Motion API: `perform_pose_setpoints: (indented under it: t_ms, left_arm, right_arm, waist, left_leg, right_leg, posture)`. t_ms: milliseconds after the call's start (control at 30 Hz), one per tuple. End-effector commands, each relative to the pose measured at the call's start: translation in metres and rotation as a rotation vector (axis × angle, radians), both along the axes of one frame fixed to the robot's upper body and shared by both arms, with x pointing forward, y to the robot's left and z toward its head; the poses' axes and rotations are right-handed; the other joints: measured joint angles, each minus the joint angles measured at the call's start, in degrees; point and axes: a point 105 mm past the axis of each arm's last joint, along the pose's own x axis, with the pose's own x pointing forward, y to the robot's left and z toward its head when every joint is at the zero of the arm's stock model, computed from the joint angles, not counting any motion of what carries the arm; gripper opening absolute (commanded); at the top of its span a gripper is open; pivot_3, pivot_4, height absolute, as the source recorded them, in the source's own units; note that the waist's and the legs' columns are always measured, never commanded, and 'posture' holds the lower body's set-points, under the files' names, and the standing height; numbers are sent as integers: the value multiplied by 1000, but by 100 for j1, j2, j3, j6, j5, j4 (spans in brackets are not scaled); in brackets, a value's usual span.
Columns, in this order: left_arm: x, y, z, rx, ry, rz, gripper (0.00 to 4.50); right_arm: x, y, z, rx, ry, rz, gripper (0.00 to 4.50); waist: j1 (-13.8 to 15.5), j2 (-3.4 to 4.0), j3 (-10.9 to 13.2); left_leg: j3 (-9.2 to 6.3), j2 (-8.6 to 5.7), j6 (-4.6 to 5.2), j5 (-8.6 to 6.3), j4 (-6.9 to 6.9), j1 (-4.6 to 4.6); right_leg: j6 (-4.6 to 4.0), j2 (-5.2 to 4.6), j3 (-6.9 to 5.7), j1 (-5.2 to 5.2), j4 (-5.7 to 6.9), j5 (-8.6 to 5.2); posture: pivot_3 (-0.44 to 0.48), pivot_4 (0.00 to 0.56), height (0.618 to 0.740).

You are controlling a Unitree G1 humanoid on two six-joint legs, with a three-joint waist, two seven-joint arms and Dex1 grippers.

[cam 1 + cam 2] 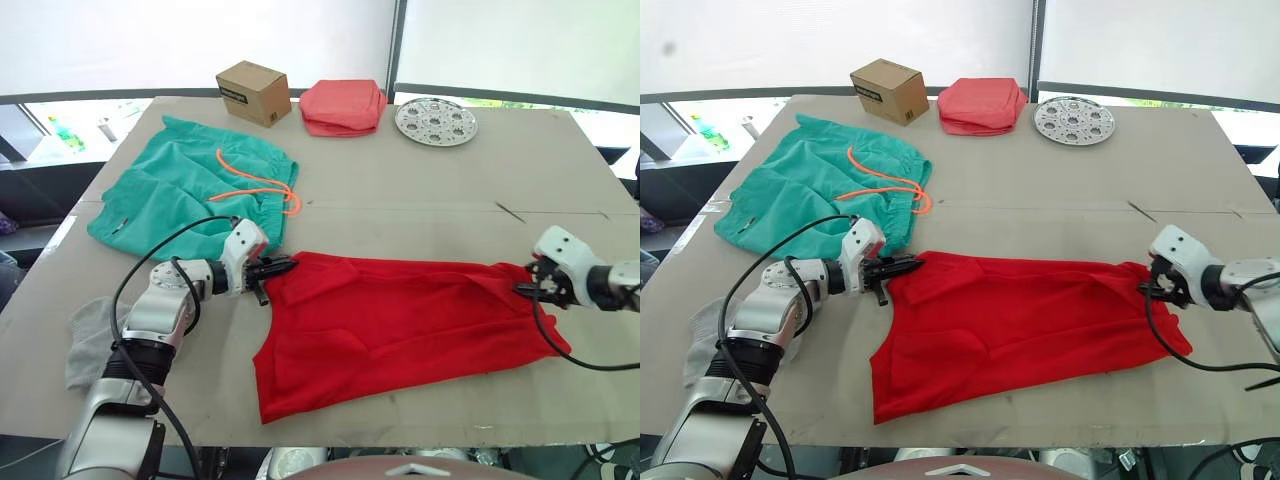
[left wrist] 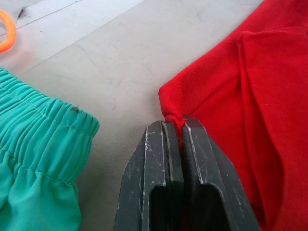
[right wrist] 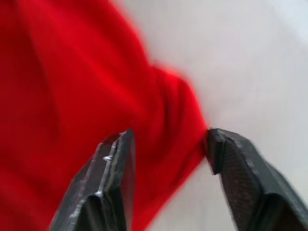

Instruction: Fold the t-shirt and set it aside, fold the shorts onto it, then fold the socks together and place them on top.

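Red t-shirt [image 1: 390,325] lower centre on desk [image 1: 420,190]; left gripper [image 2: 174,126] fingers pinch its corner, right gripper [image 3: 168,139] fingers wide, straddling opposite edge.

Bare table [image 1: 430,215] between t-shirt [image 1: 400,320] and far box [image 1: 253,92]; shorts [image 1: 190,195] crowd left approach.

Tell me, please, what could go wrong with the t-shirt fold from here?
The left gripper pinches only a small nub at the t-shirt corner, so it could slip out. The right gripper is open around the opposite edge; a one-sided pull would skew the fold. The shorts lie close and might get dragged.
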Motion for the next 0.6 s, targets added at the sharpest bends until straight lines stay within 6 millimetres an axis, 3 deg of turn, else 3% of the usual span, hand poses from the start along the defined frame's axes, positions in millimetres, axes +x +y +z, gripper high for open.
perform_pose_setpoints:
  t_ms: [33, 133, 233, 400, 467, 600]
  left_arm:
    - [0, 2, 0, 32, -8, 19, 0]
    - [0, 1, 0, 39, -14, 12, 0]
    - [0, 0, -2, 49, -13, 6, 0]
    - [-1, 2, -4, 76, -16, -3, 0]
    - [-1, 3, -5, 85, -17, 2, 0]
    - [-3, 8, -9, 115, -27, 5, 0]
  right_arm:
    - [7, 21, 41, 122, -102, 39, 2355]
    - [9, 35, 32, 137, -80, 55, 2355]
    - [12, 19, -1, -42, -45, 48, 2355]
    - [20, -11, -16, -270, -62, 63, 2355]
    - [23, -17, -10, -331, -84, 102, 2355]
    - [34, -28, 24, -483, -190, 121, 2355]
  waist:
    - [-16, 4, -2]
    - [-14, 0, -6]
    - [17, -7, -9]
    - [-7, 2, -14]
    - [-6, -2, -16]
    - [-12, 8, -12]
  left_leg:
    - [1, 0, 0, 0, 0, 2]
    - [0, 8, 0, 0, 0, 10]
    - [-10, 6, 0, 0, 0, 0]
    - [0, -9, 4, -2, 1, -9]
    - [2, -9, 5, -3, 3, -4]
    - [4, -7, 5, -3, 2, -1]
  right_leg:
    - [1, 0, 1, 0, 1, 0]
    - [2, 7, 2, 2, 1, 0]
    - [-1, 3, -7, -1, -1, 0]
    - [0, -14, -7, -2, -7, 0]
    - [3, -13, -8, 0, -5, -1]
    - [9, -13, -5, -2, -2, -4]
  posture:
    - [0, 150, 740]
    - [0, 150, 740]
    - [0, 150, 740]
    - [0, 150, 740]
    - [0, 150, 740]
    - [0, 150, 740]
